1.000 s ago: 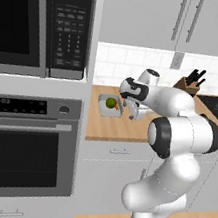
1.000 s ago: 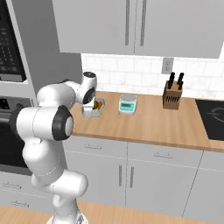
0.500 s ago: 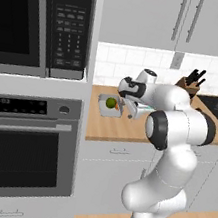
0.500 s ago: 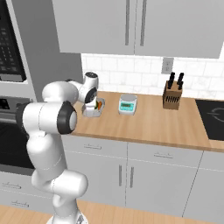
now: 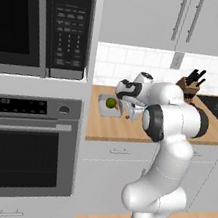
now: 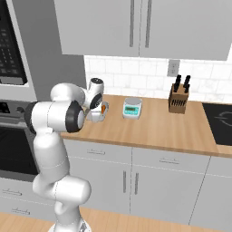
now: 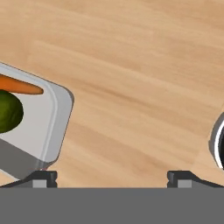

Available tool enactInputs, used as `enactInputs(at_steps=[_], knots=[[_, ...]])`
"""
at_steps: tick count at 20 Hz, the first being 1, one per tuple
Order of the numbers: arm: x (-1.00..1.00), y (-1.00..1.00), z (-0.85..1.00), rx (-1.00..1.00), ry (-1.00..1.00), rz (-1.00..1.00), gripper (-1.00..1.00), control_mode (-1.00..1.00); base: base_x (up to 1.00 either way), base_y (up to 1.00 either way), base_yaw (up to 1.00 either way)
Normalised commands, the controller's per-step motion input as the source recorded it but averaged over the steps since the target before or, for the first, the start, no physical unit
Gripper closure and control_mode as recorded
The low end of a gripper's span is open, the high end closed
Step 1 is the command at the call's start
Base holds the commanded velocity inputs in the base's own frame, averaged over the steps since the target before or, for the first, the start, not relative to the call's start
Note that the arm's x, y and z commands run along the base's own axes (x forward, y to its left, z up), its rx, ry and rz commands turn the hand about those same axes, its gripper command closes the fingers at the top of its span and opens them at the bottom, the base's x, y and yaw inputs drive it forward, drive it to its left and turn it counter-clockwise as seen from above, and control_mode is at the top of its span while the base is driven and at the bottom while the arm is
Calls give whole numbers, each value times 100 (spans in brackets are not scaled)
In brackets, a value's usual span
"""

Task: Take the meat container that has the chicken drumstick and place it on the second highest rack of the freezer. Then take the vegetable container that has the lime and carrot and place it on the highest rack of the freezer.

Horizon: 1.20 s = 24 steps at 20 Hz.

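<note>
Swinging left over the counter [image 5: 127, 129], the claw [image 7: 111, 177] now hangs beside the tray [image 5: 109, 106] | fingers spread, nothing between them | lime [image 7: 8, 111] and carrot [image 7: 19, 85] in tray, left of claw | grab probably next, freezer trip pending.

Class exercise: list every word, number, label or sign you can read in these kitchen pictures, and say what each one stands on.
Microwave display: light digits, too blurred to read.
Microwave keypad: rows of button marks, too small to read.
Oven control panel: a light strip of characters, unreadable.
Kitchen scale: a green display, no legible figures.
Nothing legible on the vegetable container, knife block or cabinets.
</note>
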Motion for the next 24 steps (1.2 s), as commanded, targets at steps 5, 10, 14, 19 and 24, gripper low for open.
enactInputs(at_steps=[5,10,14,19,24], knots=[[39,0,-16,0,0,0,-100,-100,0,0,0],[56,0,-16,0,1,0,-100,-100,0,0,0],[40,0,-18,0,0,0,-100,-100,0,0,0],[32,0,-24,0,0,0,-100,-100,0,0,0],[13,0,-29,0,0,0,-100,-100,0,0,0]])
